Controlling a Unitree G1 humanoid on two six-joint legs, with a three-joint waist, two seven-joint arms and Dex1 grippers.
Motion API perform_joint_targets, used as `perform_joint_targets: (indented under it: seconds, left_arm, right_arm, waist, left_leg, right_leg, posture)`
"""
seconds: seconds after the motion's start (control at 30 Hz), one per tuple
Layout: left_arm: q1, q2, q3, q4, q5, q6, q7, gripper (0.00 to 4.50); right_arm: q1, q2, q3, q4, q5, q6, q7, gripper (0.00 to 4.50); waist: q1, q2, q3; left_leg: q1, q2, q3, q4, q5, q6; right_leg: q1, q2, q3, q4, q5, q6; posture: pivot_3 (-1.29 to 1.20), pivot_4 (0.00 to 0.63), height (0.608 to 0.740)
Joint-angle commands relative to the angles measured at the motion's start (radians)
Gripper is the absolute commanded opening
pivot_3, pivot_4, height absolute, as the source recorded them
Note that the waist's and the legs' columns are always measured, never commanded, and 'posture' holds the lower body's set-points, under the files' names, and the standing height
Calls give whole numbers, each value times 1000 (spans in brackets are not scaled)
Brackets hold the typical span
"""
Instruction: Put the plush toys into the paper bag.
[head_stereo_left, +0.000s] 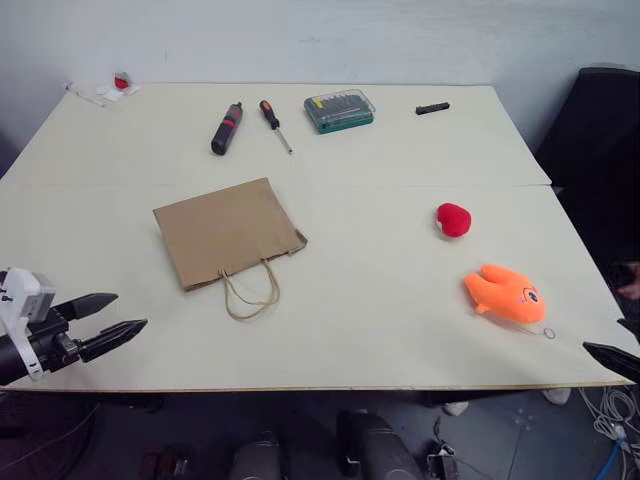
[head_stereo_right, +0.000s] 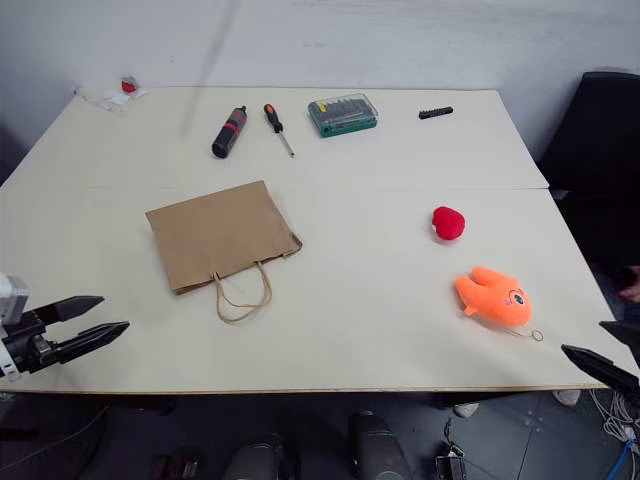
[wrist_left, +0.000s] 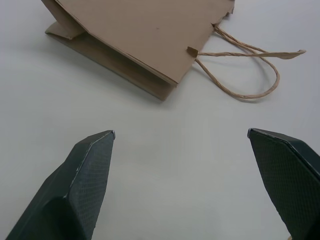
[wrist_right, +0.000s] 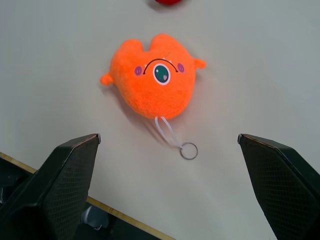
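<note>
Bag (head_stereo_left: 228, 232) plain brown, monster plush unlabelled

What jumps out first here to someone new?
The bright orange monster plush near the table's right front edge, with the small red toy just behind it. Left of centre, the brown paper bag lies flat, its handles toward the robot. Both grippers, left and right, hover open and empty.

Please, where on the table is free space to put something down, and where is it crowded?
Free: between the paper bag and the red plush, and the near edge below them. Crowded: the far edge, with screwdrivers and bit case.
</note>
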Motion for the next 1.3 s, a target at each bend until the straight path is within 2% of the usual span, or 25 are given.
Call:
perform_joint_targets:
  seconds: [0.03, 0.43, 0.53, 0.67, 0.8, 0.97, 1.2, 1.3]
  left_arm:
    - [0, 25, 14, 1, 29, -35, -11, 4464]
    - [-46, -1, -46, 13, 79, -74, 23, 4464]
    - [-55, 5, -71, -15, 91, -103, 14, 4464]
    - [-137, 37, -135, -59, 89, -116, -5, 4464]
    - [-269, 69, -317, -112, 162, -201, -53, 4464]
    - [-464, 48, -559, -42, 324, -369, -97, 4464]
    - [-665, -25, -732, 136, 455, -548, -133, 4464]
    - [-709, -47, -770, 194, 474, -598, -167, 4464]
  right_arm:
    - [7, -14, -59, -19, 9, 7, 2, 4500]
    - [-27, -2, -57, -45, -18, -9, -55, 4500]
    - [-19, -2, -64, -114, 1, 9, -56, 4500]
    - [-32, -11, -54, -281, 110, 111, -64, 4500]
    - [-100, -39, 82, -499, 241, 186, -98, 4500]
    - [-253, -45, 331, -616, 254, 171, -163, 4500]
    - [-452, -15, 586, -611, 196, 130, -217, 4500]
    - [-513, -1, 646, -595, 175, 125, -236, 4500]
  waist:
    - [0, 0, 0]
    - [0, 0, 0]
    - [0, 0, 0]
    - [0, 0, 0]
    - [2, 0, 0]
    - [2, 0, 0]
    - [2, 0, 0]
    - [2, 0, 0]
  left_leg:
    - [0, 0, 0, 0, 0, 0]
    - [0, 0, 1, 0, 0, 0]
    - [0, 0, 1, 0, 0, 0]
    - [0, 0, 1, 1, 0, -1]
    - [0, 0, 1, 1, 1, -1]
    - [0, 0, 1, 3, 1, -1]
    - [-2, 0, 3, 8, 1, -1]
    - [-3, 1, 3, 14, 0, 0]
  right_leg:
    - [0, 0, 0, 0, 0, 0]
    - [0, 0, 0, 0, 0, 0]
    - [0, 0, 0, 1, 0, 0]
    - [0, 0, 0, 2, 0, 0]
    - [0, 0, 0, 2, 0, 1]
    - [0, 1, 0, 2, 1, 1]
    - [-2, 2, 1, 4, 1, 1]
    - [-2, 2, 1, 8, 0, 1]
  posture:
    - [0, 150, 740]
    - [0, 150, 740]
    - [0, 150, 740]
    - [0, 150, 740]
    - [0, 150, 740]
    - [0, 150, 740]
    - [0, 150, 740]
    - [0, 150, 740]
